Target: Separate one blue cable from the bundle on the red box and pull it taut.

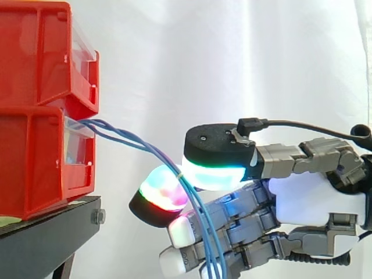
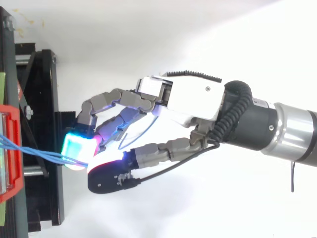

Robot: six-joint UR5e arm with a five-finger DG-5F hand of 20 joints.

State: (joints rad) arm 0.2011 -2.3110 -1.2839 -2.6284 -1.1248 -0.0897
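Hand [image 1: 314, 197] (rounded pads [image 1: 215, 171]) on thin cables [image 1: 128, 139]

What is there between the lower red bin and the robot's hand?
Side view: only blue cables cross that gap, running from the red bin to the hand.

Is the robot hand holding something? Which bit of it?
Yes. The hand pinches the blue cables between two glowing pads, partway along their length, a little out from the red bin.
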